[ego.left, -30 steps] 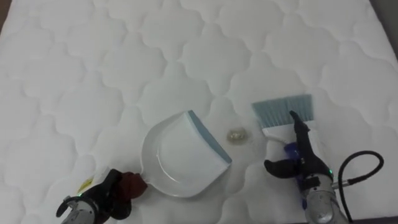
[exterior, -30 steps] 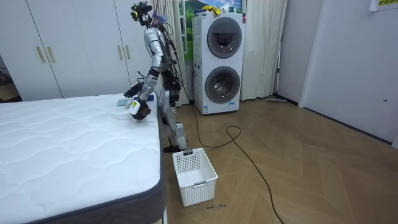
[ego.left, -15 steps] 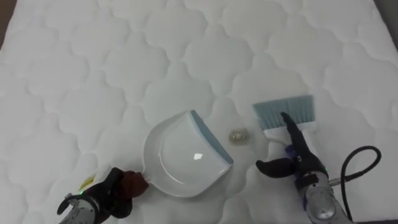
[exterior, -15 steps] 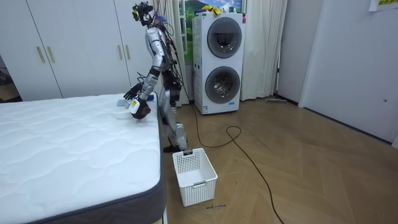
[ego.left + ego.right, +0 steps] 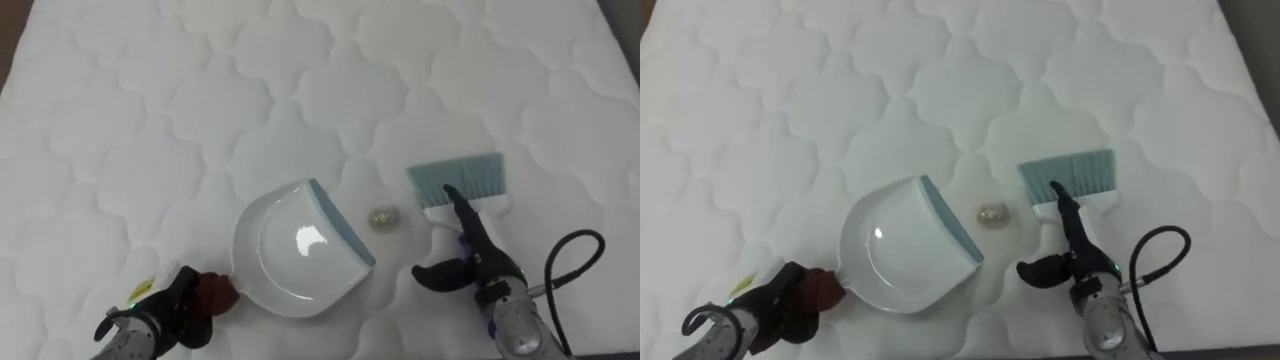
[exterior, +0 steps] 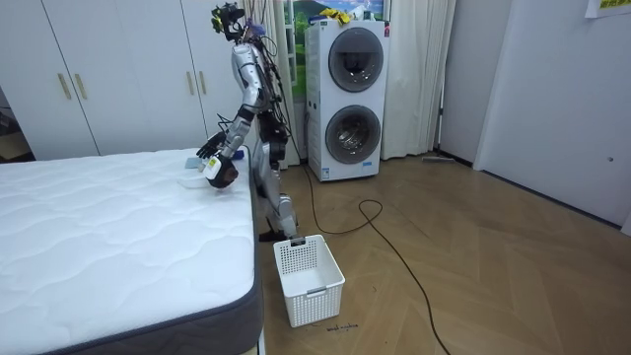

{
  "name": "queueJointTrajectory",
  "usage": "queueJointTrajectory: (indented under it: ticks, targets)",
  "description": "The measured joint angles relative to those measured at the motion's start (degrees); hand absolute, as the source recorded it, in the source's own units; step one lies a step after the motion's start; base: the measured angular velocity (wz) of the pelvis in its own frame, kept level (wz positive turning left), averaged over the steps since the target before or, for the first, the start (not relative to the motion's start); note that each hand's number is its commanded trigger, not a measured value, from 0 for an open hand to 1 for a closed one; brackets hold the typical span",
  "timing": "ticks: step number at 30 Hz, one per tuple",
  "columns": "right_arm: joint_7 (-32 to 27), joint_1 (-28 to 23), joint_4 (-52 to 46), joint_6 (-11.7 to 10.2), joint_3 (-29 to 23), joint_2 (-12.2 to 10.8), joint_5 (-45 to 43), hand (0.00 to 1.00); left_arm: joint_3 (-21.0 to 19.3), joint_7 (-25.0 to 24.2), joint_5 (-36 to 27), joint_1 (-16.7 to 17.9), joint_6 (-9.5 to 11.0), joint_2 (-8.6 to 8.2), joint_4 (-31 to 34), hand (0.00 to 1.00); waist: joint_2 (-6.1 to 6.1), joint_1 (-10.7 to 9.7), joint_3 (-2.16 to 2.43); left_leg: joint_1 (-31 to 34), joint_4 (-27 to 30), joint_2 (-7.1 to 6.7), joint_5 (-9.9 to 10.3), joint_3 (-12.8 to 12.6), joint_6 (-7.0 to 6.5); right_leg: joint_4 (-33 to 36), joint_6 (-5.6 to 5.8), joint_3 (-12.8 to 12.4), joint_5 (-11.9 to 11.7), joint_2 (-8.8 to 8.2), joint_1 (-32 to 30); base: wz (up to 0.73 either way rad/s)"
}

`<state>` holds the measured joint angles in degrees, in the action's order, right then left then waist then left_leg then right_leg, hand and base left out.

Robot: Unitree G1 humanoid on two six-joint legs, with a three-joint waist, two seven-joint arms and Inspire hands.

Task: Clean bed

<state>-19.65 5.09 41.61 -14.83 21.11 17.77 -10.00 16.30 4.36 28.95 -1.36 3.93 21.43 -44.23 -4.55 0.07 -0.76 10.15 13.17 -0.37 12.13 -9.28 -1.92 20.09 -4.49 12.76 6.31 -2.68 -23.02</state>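
A white dustpan (image 5: 295, 250) with a blue-grey lip lies on the white quilted mattress (image 5: 250, 90). My left hand (image 5: 165, 315) is at the lower left, shut on the pan's dark red handle (image 5: 213, 292). A small crumpled bit of litter (image 5: 381, 217) rests just off the pan's lip. To its right lies a brush with pale blue bristles (image 5: 457, 180). My right hand (image 5: 470, 258) hovers over the brush's blue handle, fingers straight and thumb spread, open. In the room view I stand bent over the bed's far corner (image 6: 212, 168).
The mattress stretches wide and bare beyond the tools. A white slatted basket (image 6: 309, 279) sits on the wooden floor beside the bed. A stacked washer and dryer (image 6: 350, 89) and white wardrobes (image 6: 118, 74) line the far wall.
My right hand has slid a little to the left along the brush handle, still open. The dustpan has shifted very slightly; litter and brush lie where they were.
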Motion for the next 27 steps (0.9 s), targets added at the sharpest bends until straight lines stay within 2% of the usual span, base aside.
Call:
queueJointTrajectory:
  ticks: [9, 16, 27]
  targets:
    - [-7.65, -1.56, -3.73, -0.06, -0.65, -0.21, -7.10, 0.00, -0.11, 0.70, 0.09, -0.02, -1.08, -0.39, -0.46, 1.00, 0.25, -0.21, 0.16, -0.78, -0.46, -0.30, -0.01, -0.34, -0.01, 0.75, 0.02, -0.67, 0.01, -0.15, 0.08, -0.02]
    - [-15.77, -2.01, -4.00, -0.44, -2.75, -0.23, -10.90, 0.00, -0.10, 2.24, 0.07, 0.18, -1.03, -0.58, -2.20, 1.00, 0.53, -0.86, 0.33, -0.94, -0.33, -0.35, -0.01, -0.99, -0.01, 0.95, 0.04, -1.27, 0.00, -0.05, 0.05, -0.03]
    - [-24.34, -2.11, -3.74, -0.85, -2.82, -0.23, -12.09, 0.00, -0.30, 2.60, -0.04, 1.49, -1.36, -0.59, -1.91, 1.00, 0.41, -1.39, 0.41, -1.96, -0.47, 0.03, -0.01, -1.23, -0.01, -0.29, 0.04, -1.37, -0.15, 0.44, 1.37, -0.02]
